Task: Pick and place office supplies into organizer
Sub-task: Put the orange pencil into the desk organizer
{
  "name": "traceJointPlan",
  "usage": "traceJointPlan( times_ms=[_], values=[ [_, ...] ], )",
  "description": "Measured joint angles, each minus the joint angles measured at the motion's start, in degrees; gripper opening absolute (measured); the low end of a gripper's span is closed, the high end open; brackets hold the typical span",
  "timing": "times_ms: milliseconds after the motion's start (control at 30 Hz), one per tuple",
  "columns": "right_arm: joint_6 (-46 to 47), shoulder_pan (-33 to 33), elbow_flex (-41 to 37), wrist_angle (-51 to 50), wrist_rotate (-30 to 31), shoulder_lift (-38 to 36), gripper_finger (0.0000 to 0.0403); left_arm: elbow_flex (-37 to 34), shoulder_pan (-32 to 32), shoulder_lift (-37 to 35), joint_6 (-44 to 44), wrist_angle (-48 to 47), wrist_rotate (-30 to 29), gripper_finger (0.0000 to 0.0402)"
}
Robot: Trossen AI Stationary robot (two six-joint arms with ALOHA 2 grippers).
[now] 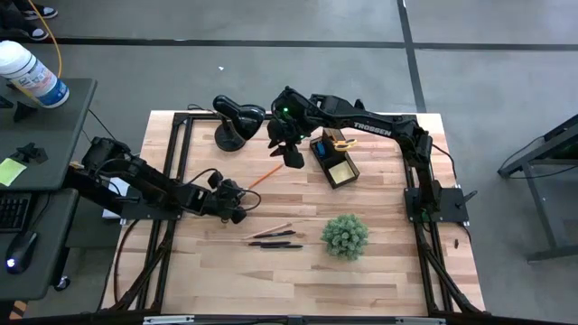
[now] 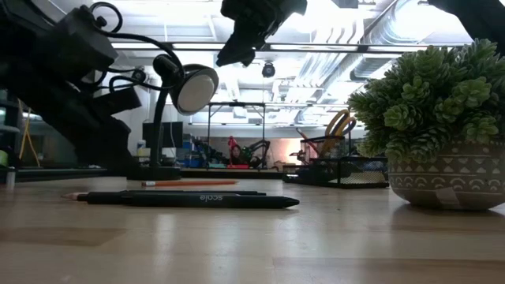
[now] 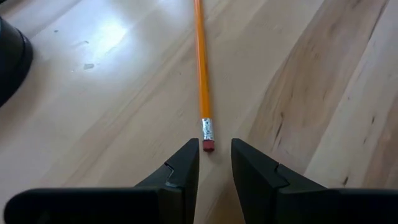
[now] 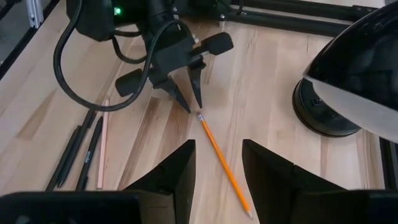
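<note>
An orange pencil (image 1: 264,176) lies flat on the table between the lamp and the pens. My left gripper (image 3: 214,149) is open and low over the table, its fingertips on either side of the pencil's eraser end (image 3: 208,144) without a touch that I can see. My right gripper (image 4: 217,168) is open and hovers above the pencil's (image 4: 221,158) pointed half, well clear of the table. The black organizer (image 1: 334,162) stands right of it, holding yellow-handled scissors (image 1: 336,140) and a yellow pad (image 1: 340,169). Black pens (image 1: 275,242) and a pale pencil (image 1: 271,230) lie toward the near edge.
A black domed lamp (image 1: 237,122) stands at the far edge, just left of my right gripper. A round green plant (image 1: 345,235) in a patterned pot sits near the pens. Black rails (image 1: 415,181) run along the table's left and right sides.
</note>
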Motion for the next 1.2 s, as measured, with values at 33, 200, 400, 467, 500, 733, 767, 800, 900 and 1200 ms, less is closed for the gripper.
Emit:
traceJointPlan(
  times_ms=[33, 200, 400, 467, 500, 733, 767, 800, 900, 1200],
  values=[
    [0.09, -0.01, 0.0, 0.19, 0.0, 0.01, 0.0128, 0.0, 0.0, 0.0, -0.02, 0.0, 0.28, 0.0083],
    [0.1, 0.0, 0.0, 0.33, -0.02, 0.02, 0.0128, 0.0, 0.02, 0.0, -0.02, -0.16, 1.0, 0.0083],
    [0.02, 0.0, 0.0, 0.33, -0.15, 0.02, 0.0128, 0.06, 3.09, 1.66, -0.03, 0.16, 3.26, 0.0083],
    [0.01, 0.0, 0.0, 0.33, -0.15, 0.02, 0.0128, 0.13, 4.19, 2.4, -0.03, 1.32, 4.1, 0.0083],
    [0.01, 0.0, 0.0, 0.35, -0.15, 0.02, 0.0128, 0.13, 4.63, 2.66, 0.04, 1.94, 4.38, 0.0083],
    [-0.04, 0.0, 0.0, 0.35, -0.15, 0.02, 0.0128, 0.04, 4.92, 2.96, 4.57, 5.69, 6.4, 0.0083],
    [-0.06, 0.0, 0.0, 0.35, -0.15, 0.02, 0.0128, 0.04, 4.92, 3.14, 4.56, 5.62, 6.52, 0.0083],
    [-0.06, 0.0, 0.0, 0.35, -0.15, 0.02, 0.0128, 0.05, 4.92, 3.49, 4.52, 5.84, 6.57, 0.0083],
    [-0.1, 0.0, 0.0, 0.35, -0.15, 0.02, 0.0128, 0.09, 4.92, 3.63, 4.49, 5.92, 7.34, 0.0083],
    [-0.28, 0.0, 0.0, 0.35, -0.15, 0.02, 0.0128, 0.24, 4.94, 3.61, 1.37, 3.63, 8.3, 0.0082]
  ],
)
